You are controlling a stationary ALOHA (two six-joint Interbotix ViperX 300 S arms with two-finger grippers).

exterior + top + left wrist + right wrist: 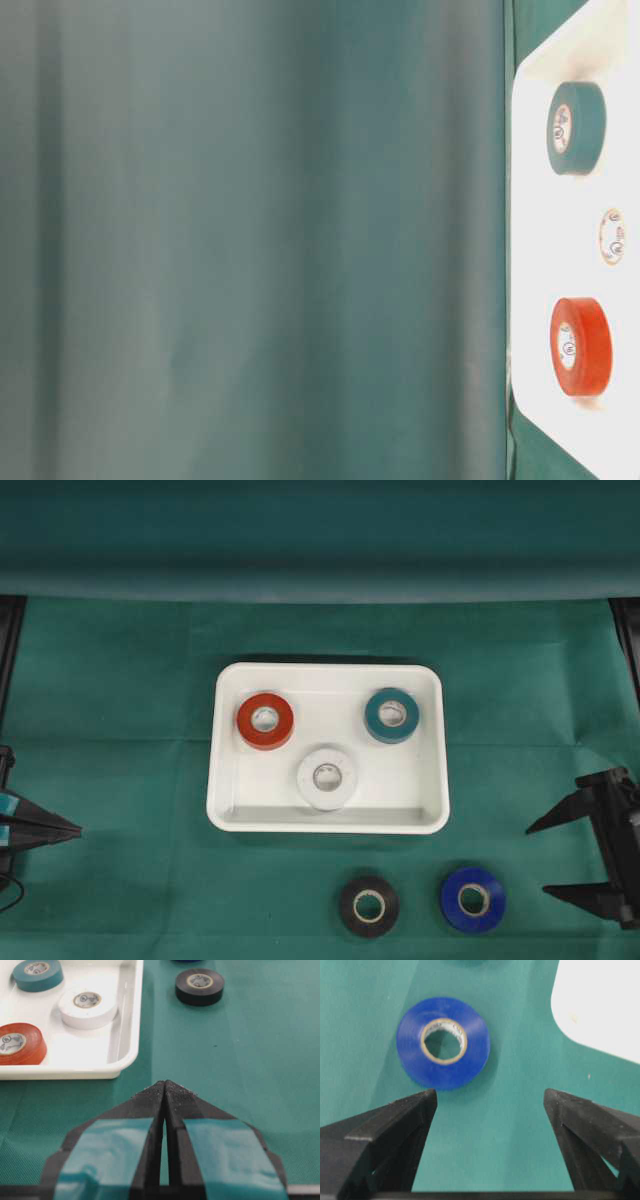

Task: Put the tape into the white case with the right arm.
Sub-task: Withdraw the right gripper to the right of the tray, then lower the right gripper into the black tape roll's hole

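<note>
On the near edge of the green-covered desk (120, 760), two rolls lie outside the tray: a black tape (369, 906) and, to its right, a blue tape (472, 898). The right gripper (545, 858) hangs just right of the blue roll with its fingers spread wide and empty; from its wrist view the roll sits slightly left of the gap. The step in hand looks like the approach to the blue tape: next the fingers must centre over it, descend and close. At far left the left gripper (165, 1086) rests with fingers pressed together, grasping nothing. Farther back, the white case (225, 810) holds a white tape (327, 777), a red tape (265, 720) and a teal tape (391, 715), all flat and apart.
</note>
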